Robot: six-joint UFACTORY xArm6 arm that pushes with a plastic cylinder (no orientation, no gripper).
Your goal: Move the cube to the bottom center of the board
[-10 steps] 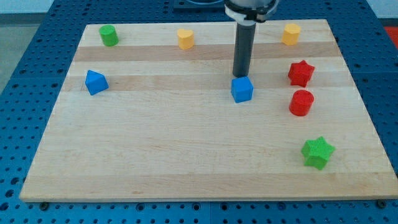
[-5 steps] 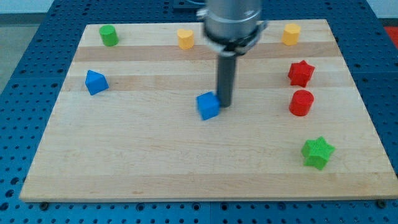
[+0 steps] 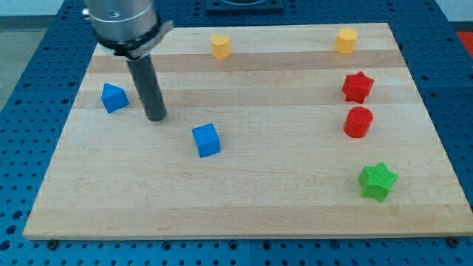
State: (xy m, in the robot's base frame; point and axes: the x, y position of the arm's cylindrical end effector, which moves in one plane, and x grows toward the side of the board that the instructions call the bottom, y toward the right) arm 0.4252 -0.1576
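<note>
Repositioning: my tip (image 3: pixel 156 117) sits up-left of blue cube (image 3: pixel 206 140), apart, w/ cube left of surface (image 3: pixel 244 214) centre. No jaws on rig. Next: get behind cube, push down & slightly right.

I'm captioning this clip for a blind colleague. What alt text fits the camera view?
My tip rests on a wooden board, apart from the blue cube, which lies to its lower right near the board's middle. A second blue block sits left of the tip; yellow, red and green blocks stand along the top and right.
</note>
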